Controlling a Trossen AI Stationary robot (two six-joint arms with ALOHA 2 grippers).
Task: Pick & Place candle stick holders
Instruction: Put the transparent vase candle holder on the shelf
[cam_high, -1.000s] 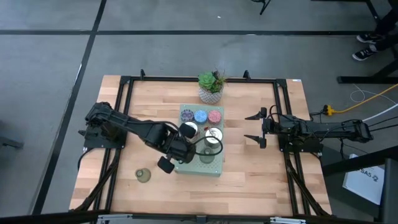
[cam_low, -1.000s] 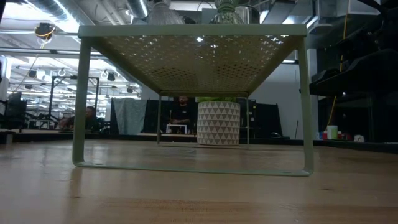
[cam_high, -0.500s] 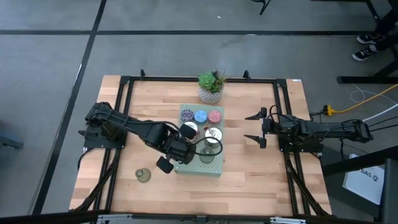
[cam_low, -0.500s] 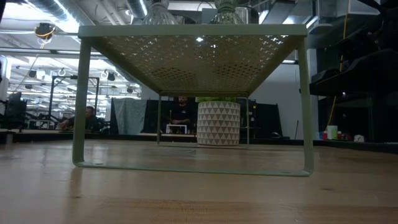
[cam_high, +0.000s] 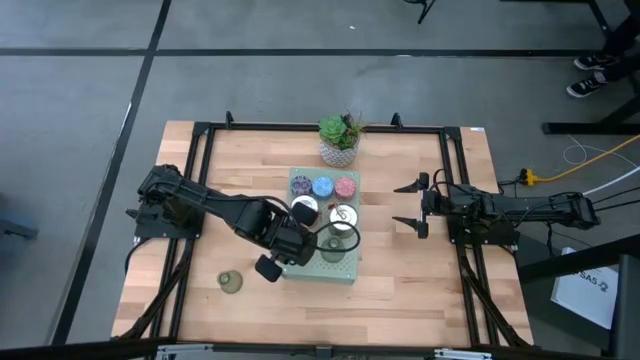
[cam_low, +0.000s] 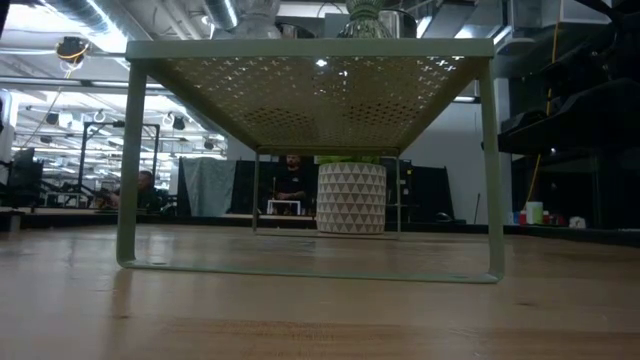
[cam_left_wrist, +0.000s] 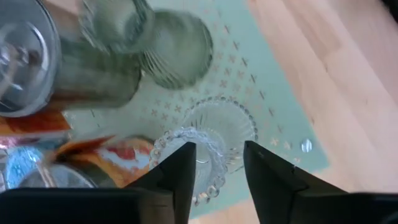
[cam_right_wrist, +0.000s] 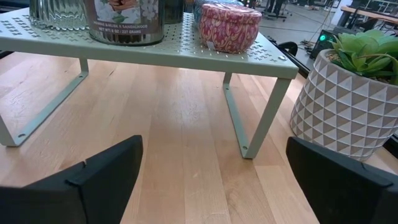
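A pale green perforated shelf (cam_high: 345, 272) stands mid-table. On it are purple (cam_high: 301, 184), blue (cam_high: 323, 186) and pink (cam_high: 346, 186) holders, two silver ones (cam_high: 303, 208) (cam_high: 343, 215) and an olive-green ribbed one (cam_left_wrist: 180, 46). Another olive-green holder (cam_high: 230, 281) rests on the table near the left. My left gripper (cam_high: 300, 248) is over the shelf's near left part, opening at a clear glass holder with a beaded rim (cam_left_wrist: 211, 140). My right gripper (cam_high: 418, 207) is open and empty, right of the shelf. My left gripper has the clear glass holder between its two fingers (cam_left_wrist: 180, 171), at the beaded rim's side (cam_left_wrist: 217, 158). The fingers slant down from above, from the table's near left. One finger hides part of the rim. Whether the holder's base rests on the shelf I cannot tell.
A green succulent in a white patterned pot (cam_high: 340, 140) stands behind the shelf. Black rails (cam_high: 200, 180) run along the table's sides. Bare wood lies near and to the right of the shelf (cam_right_wrist: 186, 143).
The glass piece seen above the shelf's top in the low view has shifted slightly sideways and then up. My left gripper has opened a little over the shelf.
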